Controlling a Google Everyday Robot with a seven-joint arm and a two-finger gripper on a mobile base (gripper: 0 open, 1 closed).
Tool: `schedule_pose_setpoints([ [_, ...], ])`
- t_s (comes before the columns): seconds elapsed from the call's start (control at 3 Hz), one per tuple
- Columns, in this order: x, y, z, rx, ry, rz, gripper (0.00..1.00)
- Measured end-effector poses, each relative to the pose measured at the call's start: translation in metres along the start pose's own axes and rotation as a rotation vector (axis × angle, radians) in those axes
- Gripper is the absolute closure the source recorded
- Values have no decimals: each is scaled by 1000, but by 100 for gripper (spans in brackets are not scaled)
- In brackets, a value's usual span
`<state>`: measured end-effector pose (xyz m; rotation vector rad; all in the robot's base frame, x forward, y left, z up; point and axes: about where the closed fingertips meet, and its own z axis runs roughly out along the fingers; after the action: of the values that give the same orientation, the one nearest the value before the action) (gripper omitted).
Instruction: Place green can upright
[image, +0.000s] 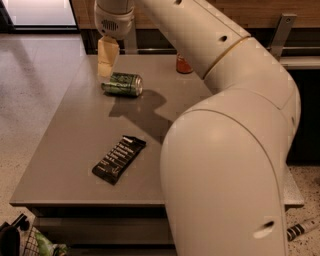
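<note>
Green can (122, 84) lies sideways near the counter's (75, 150) far left corner, gripper (107, 59) just above its left end, opening impossible to judge; best straddle mid-body, then tip up.

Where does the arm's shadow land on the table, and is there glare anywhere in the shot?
Camera view: the arm's dark shadow falls on the table just right of the green can, which lies on its side beside the gripper near the far left corner; the only glare is the bright panel at top left; the arm's near bulk hides part of the red can.
</note>
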<state>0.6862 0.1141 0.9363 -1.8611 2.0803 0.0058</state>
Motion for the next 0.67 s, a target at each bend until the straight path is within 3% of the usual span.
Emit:
schedule_pose_setpoints([
  [0.67,-4,9,66,-73,118,15,0],
])
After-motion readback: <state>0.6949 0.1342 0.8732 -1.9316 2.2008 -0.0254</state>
